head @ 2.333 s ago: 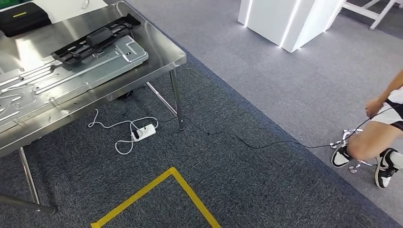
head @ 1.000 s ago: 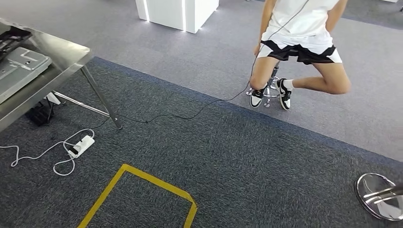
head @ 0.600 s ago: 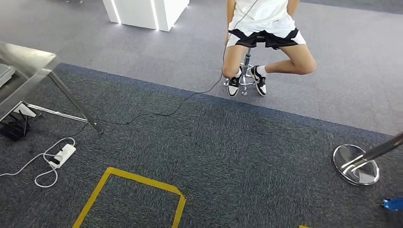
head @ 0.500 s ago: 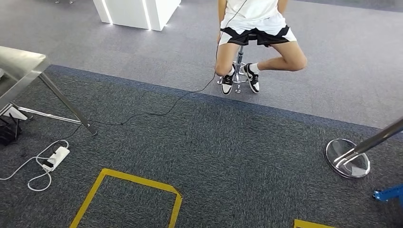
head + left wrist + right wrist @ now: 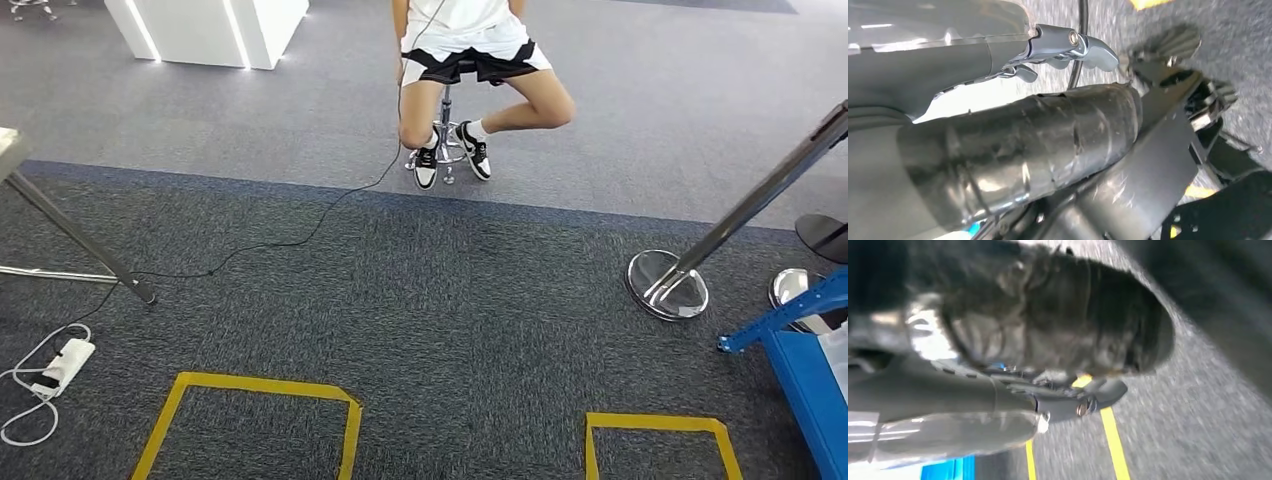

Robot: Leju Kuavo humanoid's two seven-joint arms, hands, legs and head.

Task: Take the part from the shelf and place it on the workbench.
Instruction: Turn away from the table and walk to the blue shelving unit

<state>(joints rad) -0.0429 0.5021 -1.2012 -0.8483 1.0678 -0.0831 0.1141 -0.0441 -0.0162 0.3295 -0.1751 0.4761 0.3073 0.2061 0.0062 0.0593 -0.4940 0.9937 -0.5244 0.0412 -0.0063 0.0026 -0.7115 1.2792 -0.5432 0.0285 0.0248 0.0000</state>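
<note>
1. Left robot hand (image 5: 1068, 47): seen in its wrist view hanging over the carpet, fingers loosely curled, nothing in them; whether fully closed I cannot tell.
2. Right robot hand (image 5: 1068, 400): blurred in its wrist view, above yellow tape (image 5: 1113, 440) on the carpet; nothing visibly held, finger state I cannot tell.
3. Part: cannot be made out in any picture.
4. Counter (image 5: 8, 145): just a corner at the far left of the head view, its leg (image 5: 80, 240) slanting down to the carpet.
5. Blue rack (image 5: 800, 350): lower right edge, contents hidden.
6. Person (image 5: 470, 50): seated on a stool (image 5: 445, 120) on the lighter floor, top centre.
7. Cable (image 5: 300, 235): runs from the person toward the counter leg.
8. Power strip (image 5: 62, 362): white, lower left.
9. Yellow floor squares (image 5: 250, 390): two, near the bottom edge.
10. Chrome post (image 5: 740, 210): tilted, on a round base, right.
</note>
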